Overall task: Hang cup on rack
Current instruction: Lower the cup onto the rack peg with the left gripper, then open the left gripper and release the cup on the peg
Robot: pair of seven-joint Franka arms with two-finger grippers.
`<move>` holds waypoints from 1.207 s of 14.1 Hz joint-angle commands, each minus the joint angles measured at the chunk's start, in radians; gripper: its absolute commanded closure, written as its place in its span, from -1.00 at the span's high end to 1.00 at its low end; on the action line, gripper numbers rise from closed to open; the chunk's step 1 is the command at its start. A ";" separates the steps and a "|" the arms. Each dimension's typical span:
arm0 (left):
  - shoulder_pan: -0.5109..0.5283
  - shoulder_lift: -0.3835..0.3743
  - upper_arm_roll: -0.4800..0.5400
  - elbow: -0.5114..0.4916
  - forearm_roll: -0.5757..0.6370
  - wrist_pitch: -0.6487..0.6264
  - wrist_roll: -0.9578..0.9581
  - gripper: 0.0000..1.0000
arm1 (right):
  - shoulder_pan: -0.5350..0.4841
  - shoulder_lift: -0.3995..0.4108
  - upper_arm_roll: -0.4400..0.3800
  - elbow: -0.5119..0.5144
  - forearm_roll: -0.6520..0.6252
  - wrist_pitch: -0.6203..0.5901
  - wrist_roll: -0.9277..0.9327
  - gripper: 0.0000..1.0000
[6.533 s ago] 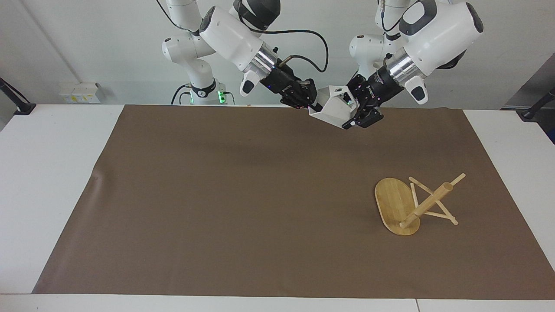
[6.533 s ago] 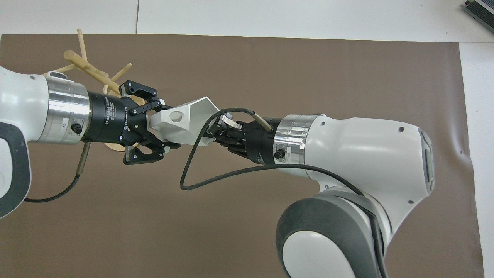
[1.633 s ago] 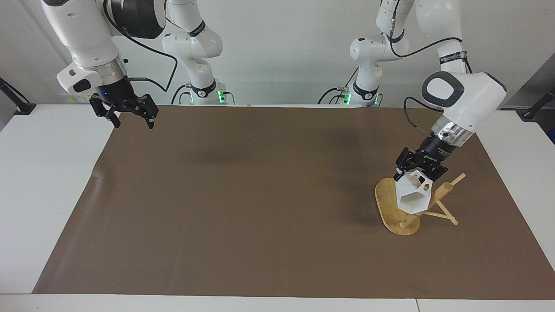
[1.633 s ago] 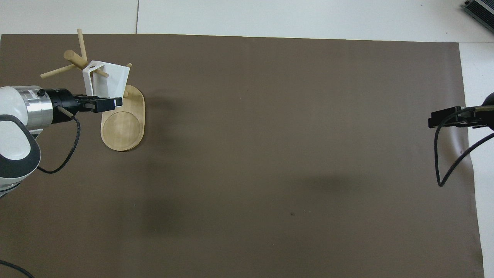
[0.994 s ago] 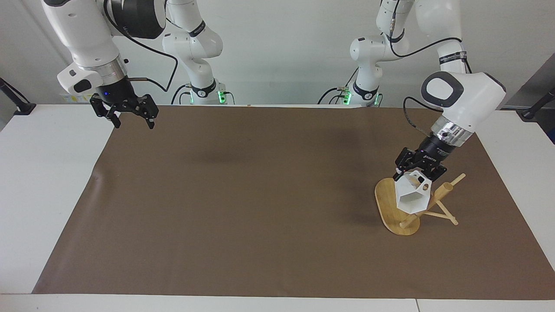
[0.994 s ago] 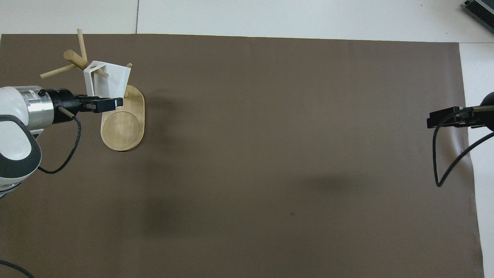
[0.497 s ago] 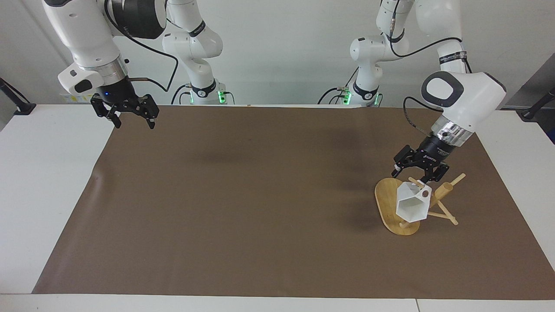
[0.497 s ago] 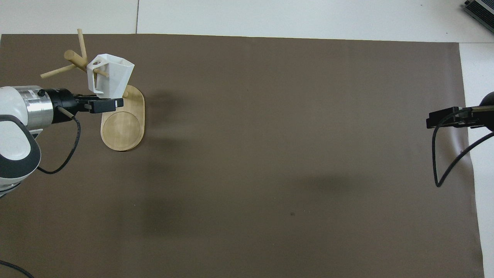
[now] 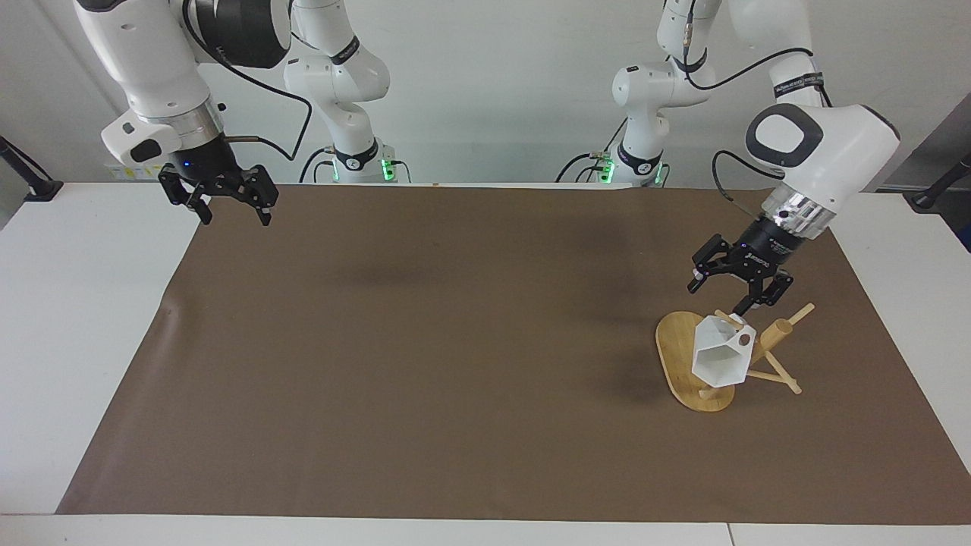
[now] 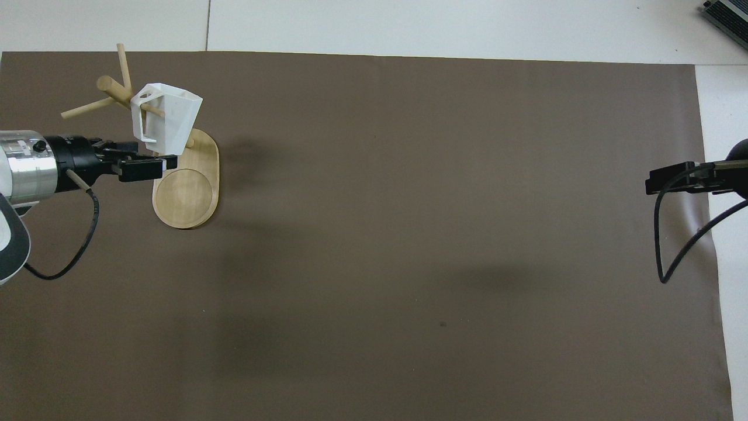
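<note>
Black and spread apart, the fingers of my left gripper (image 9: 728,294) grasp nothing; it hangs in the air just above the cup (image 9: 721,357), apart from it, over the rack (image 9: 686,356). From overhead my left gripper (image 10: 143,168) shows over the edge of the rack's (image 10: 187,193) oval base, with the cup (image 10: 166,117) just past its tips. White and faceted, the cup hangs on a thin peg that passes through the open loop of its handle, mouth tilted downward and outward, beside the thick central post. Light bamboo, the rack stands on the brown mat (image 9: 455,341) toward my left arm's end of the table. My right gripper (image 9: 227,203) waits with its fingers spread and nothing in them, over the mat's edge at the right arm's end; overhead, my right gripper (image 10: 672,178) shows at that edge.
</note>
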 commanded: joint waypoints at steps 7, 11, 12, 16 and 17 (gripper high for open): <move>0.014 -0.091 -0.003 0.032 0.147 -0.184 0.341 1.00 | -0.004 0.000 0.001 0.013 0.003 -0.014 0.043 1.00; 0.031 -0.086 0.004 0.106 0.225 -0.290 0.581 1.00 | -0.008 -0.002 0.000 0.019 0.003 -0.018 0.051 1.00; 0.028 -0.083 0.001 0.123 0.276 -0.304 0.640 1.00 | -0.010 -0.002 0.000 0.019 0.003 -0.016 0.051 1.00; 0.028 -0.075 0.003 0.170 0.342 -0.377 0.956 1.00 | -0.011 -0.003 -0.014 0.020 0.003 -0.018 0.051 1.00; 0.030 -0.071 0.004 0.186 0.356 -0.376 1.028 1.00 | -0.013 -0.003 -0.016 0.019 0.003 -0.018 0.051 1.00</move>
